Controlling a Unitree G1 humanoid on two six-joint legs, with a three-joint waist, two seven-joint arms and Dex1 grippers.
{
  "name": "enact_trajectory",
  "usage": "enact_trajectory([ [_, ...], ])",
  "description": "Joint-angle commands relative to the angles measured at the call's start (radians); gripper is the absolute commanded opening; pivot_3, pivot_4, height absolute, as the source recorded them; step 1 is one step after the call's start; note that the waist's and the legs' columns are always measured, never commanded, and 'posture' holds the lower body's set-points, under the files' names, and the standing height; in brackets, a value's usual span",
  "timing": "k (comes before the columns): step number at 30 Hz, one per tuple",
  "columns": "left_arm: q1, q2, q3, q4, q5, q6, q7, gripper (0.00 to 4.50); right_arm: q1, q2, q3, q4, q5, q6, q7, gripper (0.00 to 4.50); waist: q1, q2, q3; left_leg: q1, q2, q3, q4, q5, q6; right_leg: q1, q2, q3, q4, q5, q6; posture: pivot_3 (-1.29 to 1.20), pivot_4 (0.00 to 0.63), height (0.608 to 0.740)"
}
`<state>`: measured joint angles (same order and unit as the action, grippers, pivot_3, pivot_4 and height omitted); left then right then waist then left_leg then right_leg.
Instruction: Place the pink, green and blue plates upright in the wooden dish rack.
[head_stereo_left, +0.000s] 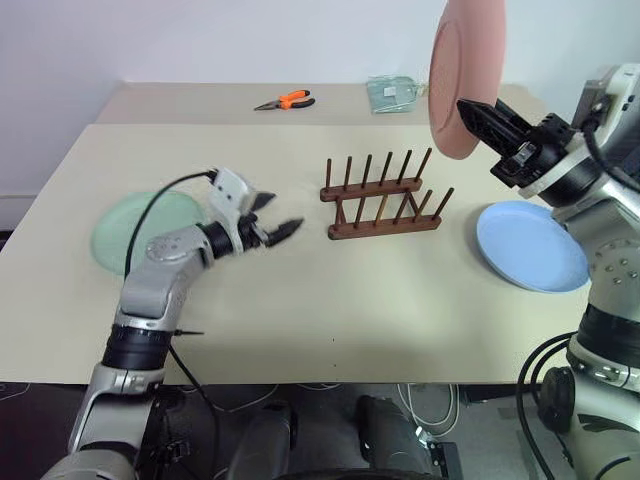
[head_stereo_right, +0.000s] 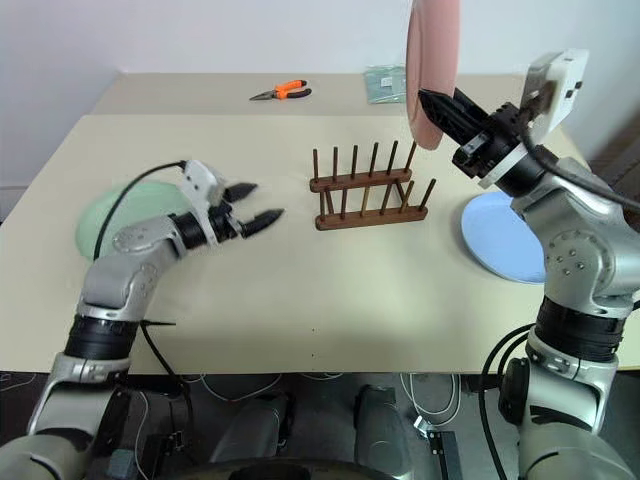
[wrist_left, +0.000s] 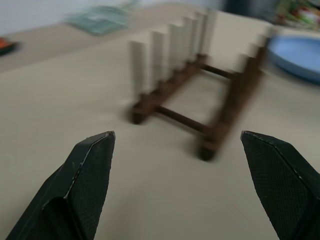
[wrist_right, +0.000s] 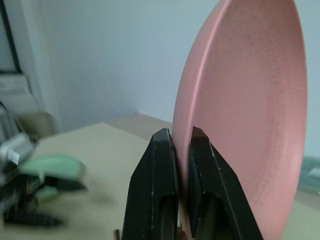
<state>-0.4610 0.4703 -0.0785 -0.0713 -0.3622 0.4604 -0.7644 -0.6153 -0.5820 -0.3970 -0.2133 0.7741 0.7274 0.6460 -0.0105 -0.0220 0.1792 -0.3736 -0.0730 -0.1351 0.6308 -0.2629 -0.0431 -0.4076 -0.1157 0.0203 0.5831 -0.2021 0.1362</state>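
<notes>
pink plate (wrist_right: 240, 115) pinched upright in right gripper (wrist_right: 182, 137)

Pink plate (head_stereo_left: 466, 75), brown rack (head_stereo_left: 383, 195)

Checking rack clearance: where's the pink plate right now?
The pink plate is held upright in the air by the right gripper, clamped at its rim, above and right of the wooden dish rack.

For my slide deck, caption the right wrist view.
Right gripper pinching the rim of the upright pink plate.
</notes>
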Motion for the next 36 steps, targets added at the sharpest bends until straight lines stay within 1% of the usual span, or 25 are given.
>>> enact_trajectory([
  [1,0.046,-0.017,-0.069,-0.113,-0.034,0.01,-0.066,4.13,-0.038,-0.015,-0.024,0.06,0.037,0.017,-0.018,0.0,-0.001,0.001,0.0,0.0,0.0,0.0,0.0,0.0,0.0,0.0,0.0,0.0,0.0,0.0,0.0,0.0,0.15,0.74],
  [6,0.086,-0.055,-0.112,-0.191,-0.063,0.04,-0.082,4.13,-0.063,-0.024,-0.001,0.165,0.006,-0.013,0.003,0.0,-0.002,0.001,0.0,0.0,0.0,0.001,0.0,0.0,0.0,-0.001,0.0,0.0,0.001,0.0,0.001,0.0,0.15,0.74],
  [10,0.091,-0.071,-0.125,-0.216,-0.072,0.063,-0.079,4.13,-0.087,-0.031,-0.002,0.24,0.016,-0.012,0.035,0.0,-0.002,0.002,0.0,0.0,0.0,0.002,0.0,0.0,0.0,-0.001,0.0,0.0,0.001,0.0,0.001,0.0,0.15,0.74],
  [21,0.09,-0.066,-0.153,-0.218,-0.058,0.068,-0.085,4.13,-0.108,-0.094,0.037,0.431,-0.02,-0.033,0.214,0.0,-0.002,0.002,0.0,0.0,0.0,0.002,0.001,0.0,0.0,-0.001,0.0,0.0,0.001,0.0,0.001,0.0,0.15,0.74],
  [25,0.093,-0.062,-0.162,-0.219,-0.053,0.071,-0.087,4.13,-0.103,-0.104,0.031,0.44,-0.007,-0.035,0.268,0.0,-0.003,0.002,0.0,0.0,0.0,0.002,0.001,0.0,0.0,-0.001,0.0,0.0,0.001,0.0,0.001,0.0,0.15,0.74],
  [29,0.094,-0.06,-0.17,-0.227,-0.054,0.076,-0.084,4.13,-0.096,-0.109,0.013,0.396,0.038,0.001,0.301,0.0,-0.003,0.002,0.0,0.0,0.0,0.002,0.001,0.0,0.0,-0.001,0.0,0.0,0.001,0.0,0.001,0.0,0.15,0.74],
  [32,0.09,-0.061,-0.174,-0.231,-0.056,0.082,-0.08,4.13,-0.083,-0.105,0.01,0.364,0.062,0.028,0.312,0.0,-0.002,0.002,0.0,0.0,0.0,0.002,0.001,0.0,0.0,-0.001,0.0,0.0,0.001,0.0,0.001,0.0,0.15,0.74],
  [36,0.086,-0.061,-0.178,-0.232,-0.057,0.087,-0.081,4.13,-0.079,-0.096,0.018,0.359,0.044,0.013,0.295,0.0,-0.001,0.002,0.0,0.0,0.0,0.002,0.001,0.0,0.0,-0.001,0.0,0.0,0.001,0.0,0.001,0.0,0.15,0.74],
])
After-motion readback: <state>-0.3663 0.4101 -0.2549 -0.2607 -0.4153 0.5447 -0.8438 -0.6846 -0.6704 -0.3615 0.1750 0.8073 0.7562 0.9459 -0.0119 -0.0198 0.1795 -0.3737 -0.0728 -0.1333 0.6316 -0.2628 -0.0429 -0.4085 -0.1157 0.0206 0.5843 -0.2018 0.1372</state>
